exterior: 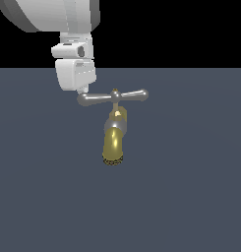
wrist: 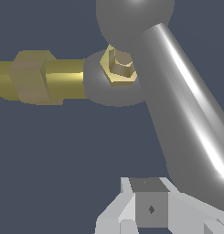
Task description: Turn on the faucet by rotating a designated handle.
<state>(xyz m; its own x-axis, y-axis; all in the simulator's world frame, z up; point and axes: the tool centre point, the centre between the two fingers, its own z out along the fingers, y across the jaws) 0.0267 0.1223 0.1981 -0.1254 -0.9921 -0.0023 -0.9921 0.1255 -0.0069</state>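
The faucet (exterior: 113,142) stands on the dark floor, its brass-gold spout pointing toward the camera with a dark mesh mouth and a silver collar. The handle (exterior: 134,95), a grey cross-bar with bulbous ends, lies across its top. My white gripper (exterior: 83,91) hangs over the bar's end at the exterior view's left, its narrow tip touching that end. The fingers look shut together, holding nothing. In the wrist view the handle (wrist: 186,114) runs as a thick shiny bar right beside the fingertips (wrist: 150,208). The brass faucet body (wrist: 40,77) and hub nut (wrist: 119,68) lie beyond.
A flat dark grey-blue floor (exterior: 191,197) surrounds the faucet, with black background behind it. The robot's large white arm link (exterior: 53,12) fills the upper part of the exterior view's left.
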